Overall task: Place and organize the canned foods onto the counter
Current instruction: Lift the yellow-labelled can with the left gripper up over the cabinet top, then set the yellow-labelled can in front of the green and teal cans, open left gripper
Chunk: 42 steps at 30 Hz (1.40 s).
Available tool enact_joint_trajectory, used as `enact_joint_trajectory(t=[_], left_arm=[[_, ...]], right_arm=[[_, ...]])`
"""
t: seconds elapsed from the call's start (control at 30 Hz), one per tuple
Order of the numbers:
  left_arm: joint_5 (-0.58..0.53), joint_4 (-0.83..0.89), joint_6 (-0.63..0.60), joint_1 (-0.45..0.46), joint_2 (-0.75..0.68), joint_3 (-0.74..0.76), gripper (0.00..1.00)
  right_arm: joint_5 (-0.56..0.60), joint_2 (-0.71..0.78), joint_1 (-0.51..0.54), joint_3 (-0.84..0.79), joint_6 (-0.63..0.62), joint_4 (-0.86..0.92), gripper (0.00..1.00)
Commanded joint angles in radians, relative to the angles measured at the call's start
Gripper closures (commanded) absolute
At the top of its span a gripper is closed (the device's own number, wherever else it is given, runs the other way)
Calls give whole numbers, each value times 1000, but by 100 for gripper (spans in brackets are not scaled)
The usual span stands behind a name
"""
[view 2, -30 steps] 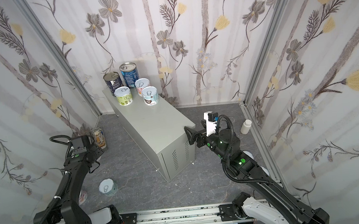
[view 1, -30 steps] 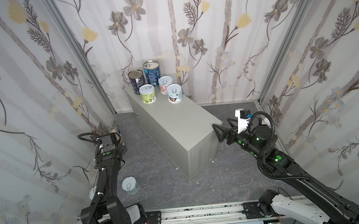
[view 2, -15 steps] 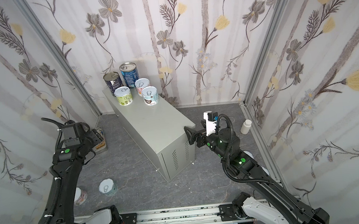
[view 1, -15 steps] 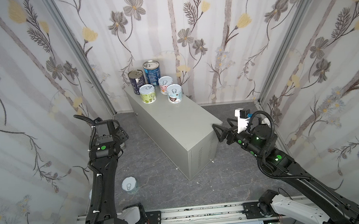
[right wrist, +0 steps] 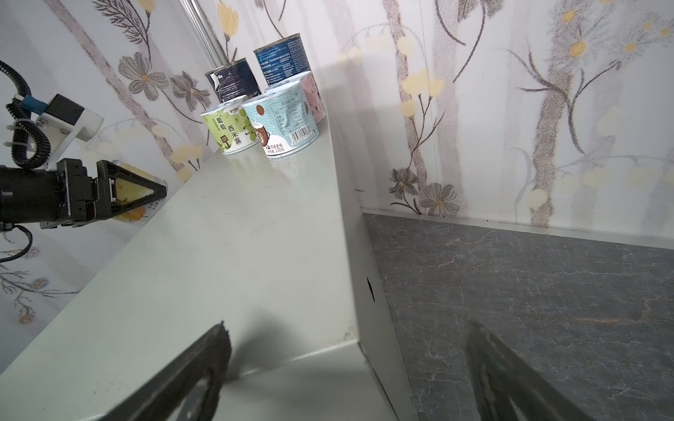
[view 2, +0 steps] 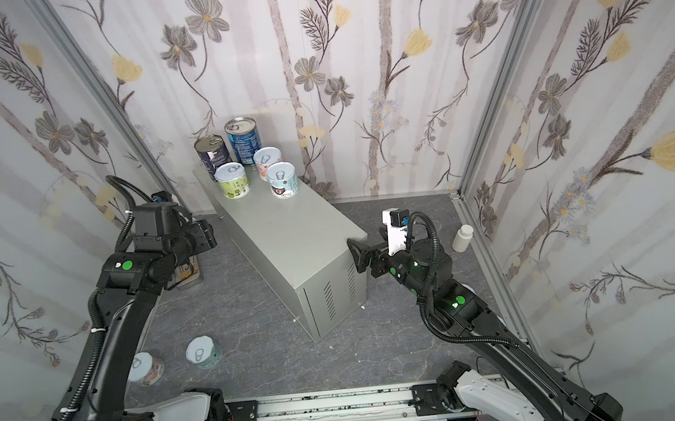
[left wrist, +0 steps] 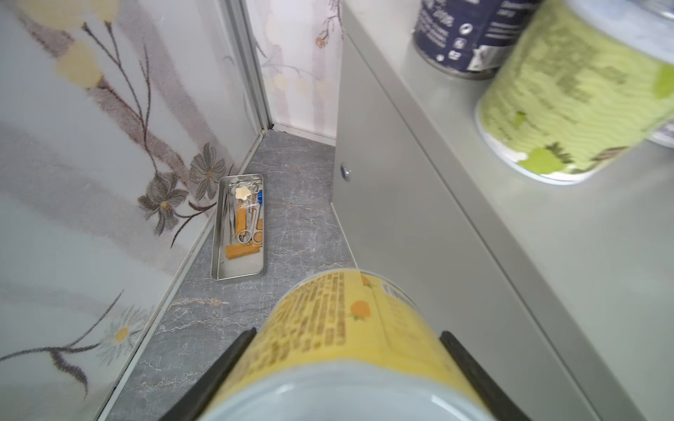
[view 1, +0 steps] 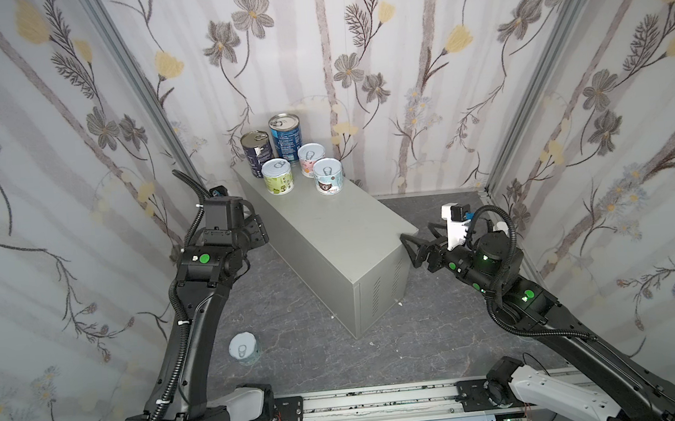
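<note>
My left gripper (left wrist: 346,333) is shut on a short yellow-labelled can (left wrist: 339,302), held in the air beside the left long side of the counter (view 1: 329,229), about level with its top. In both top views the gripper (view 1: 257,232) (view 2: 206,240) hides that can. At the counter's far end stand two tall dark blue cans (view 1: 285,136) (view 1: 257,152) and three short ones: green (view 1: 278,176), pink (view 1: 312,159) and pale blue (view 1: 328,175). Two more short cans (view 2: 203,352) (view 2: 146,368) stand on the floor. My right gripper (right wrist: 348,328) (view 1: 409,247) hangs open and empty at the counter's near right corner.
A metal tray (left wrist: 239,226) of tools lies on the floor against the left wall, below my left gripper. A white bottle (view 2: 462,238) stands by the right wall. Patterned walls close in on three sides. The dark marbled floor (view 1: 298,348) surrounds the counter.
My left arm has risen from low by the left wall to the height of the counter top, carrying the yellow can. The right arm has not moved.
</note>
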State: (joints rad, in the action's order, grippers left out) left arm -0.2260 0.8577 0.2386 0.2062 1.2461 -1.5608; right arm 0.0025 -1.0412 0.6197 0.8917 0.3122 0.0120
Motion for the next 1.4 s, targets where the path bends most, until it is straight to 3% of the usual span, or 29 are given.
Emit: enact_joint_trajectory(t=[0.0, 0.4, 0.63, 1.03, 1.37], left_arm=[[-62, 51, -30, 60, 39, -76, 42], [-132, 217, -31, 270, 152, -343, 43], [-162, 269, -48, 346, 237, -468, 43], [-99, 253, -41, 364, 367, -591, 43], [-72, 246, -32, 363, 408, -610, 43]], right_arm=[[-6, -4, 2, 11, -6, 14, 0], [4, -19, 9, 33, -10, 40, 0], [4, -23, 15, 26, -10, 33, 0], [9, -7, 15, -17, -13, 26, 0], [11, -8, 14, -37, -15, 13, 0]])
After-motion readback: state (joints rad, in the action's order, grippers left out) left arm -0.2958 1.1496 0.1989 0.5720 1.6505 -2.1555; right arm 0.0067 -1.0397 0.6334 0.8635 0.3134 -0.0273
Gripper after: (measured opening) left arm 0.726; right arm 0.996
